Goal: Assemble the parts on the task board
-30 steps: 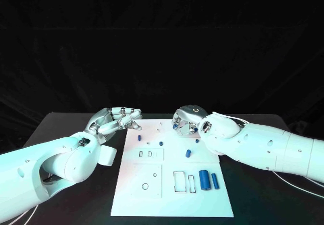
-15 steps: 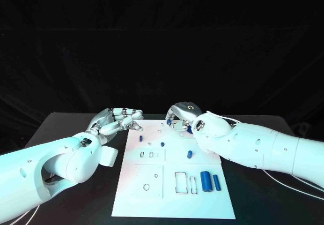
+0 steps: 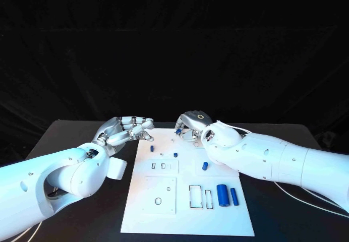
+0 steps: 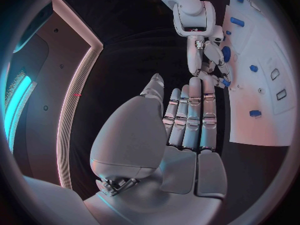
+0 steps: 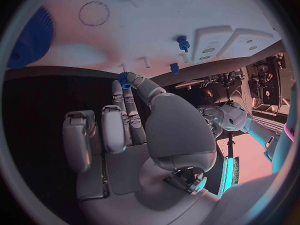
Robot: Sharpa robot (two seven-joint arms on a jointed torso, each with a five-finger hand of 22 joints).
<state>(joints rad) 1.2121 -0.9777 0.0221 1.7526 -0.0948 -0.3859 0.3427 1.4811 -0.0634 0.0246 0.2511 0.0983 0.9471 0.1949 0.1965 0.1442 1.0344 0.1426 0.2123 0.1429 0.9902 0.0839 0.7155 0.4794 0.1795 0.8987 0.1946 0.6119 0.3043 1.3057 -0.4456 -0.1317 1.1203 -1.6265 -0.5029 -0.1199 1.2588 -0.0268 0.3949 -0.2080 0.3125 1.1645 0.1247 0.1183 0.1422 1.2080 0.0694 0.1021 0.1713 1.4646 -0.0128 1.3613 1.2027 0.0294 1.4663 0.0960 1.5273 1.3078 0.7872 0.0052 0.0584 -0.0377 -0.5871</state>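
Observation:
The white task board (image 3: 218, 217) lies in the middle of the black table. My right hand (image 3: 190, 125) hovers over the board's far edge and pinches a small blue part (image 3: 178, 131) between thumb and a finger; the same part (image 5: 125, 78) shows at its fingertips in the right wrist view. My left hand (image 3: 128, 128) stays beside the board's far left corner, fingers stretched out side by side (image 4: 187, 115), holding nothing. From the left wrist, the right hand (image 4: 209, 65) is seen just beyond those fingers, over the board (image 4: 275, 115).
Small blue pegs (image 3: 152, 148) (image 3: 176, 154) stand on the board's far half, and another short piece (image 3: 205, 165) lies right of centre. Two longer blue cylinders (image 3: 222, 194) (image 3: 233, 196) lie side by side near the right edge, next to rectangular slots (image 3: 195, 196).
My right hand has moved left along the board's far edge, carrying the small blue part. The left hand has stayed in place.

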